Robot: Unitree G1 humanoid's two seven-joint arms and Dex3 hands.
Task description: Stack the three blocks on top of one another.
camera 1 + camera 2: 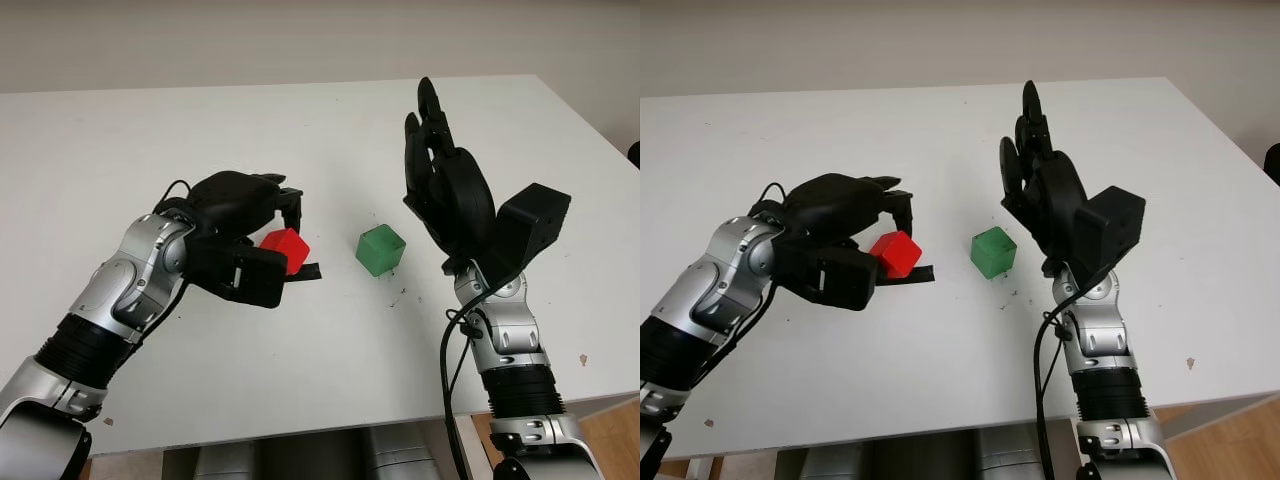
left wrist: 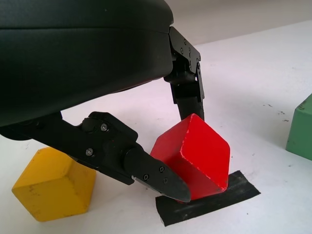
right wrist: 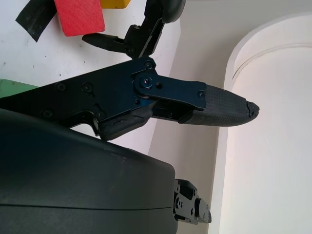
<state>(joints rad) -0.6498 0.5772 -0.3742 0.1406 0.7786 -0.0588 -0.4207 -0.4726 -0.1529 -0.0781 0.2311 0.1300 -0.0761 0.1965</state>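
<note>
My left hand (image 1: 283,232) is shut on the red block (image 1: 287,248), pinching it between a finger on top and the thumb below. The red block (image 2: 195,156) is tilted, its lower corner on a strip of black tape (image 2: 209,202). A yellow block (image 2: 53,185) sits on the table just behind that hand. To the right of the red block, the green block (image 1: 380,250) stands alone on the table. My right hand (image 1: 440,170) is open, raised above the table just right of the green block, palm turned toward it.
The white table (image 1: 300,390) stretches wide behind and to both sides of the blocks. Its front edge runs close below my arms, and its right edge (image 1: 590,130) lies beyond the right hand.
</note>
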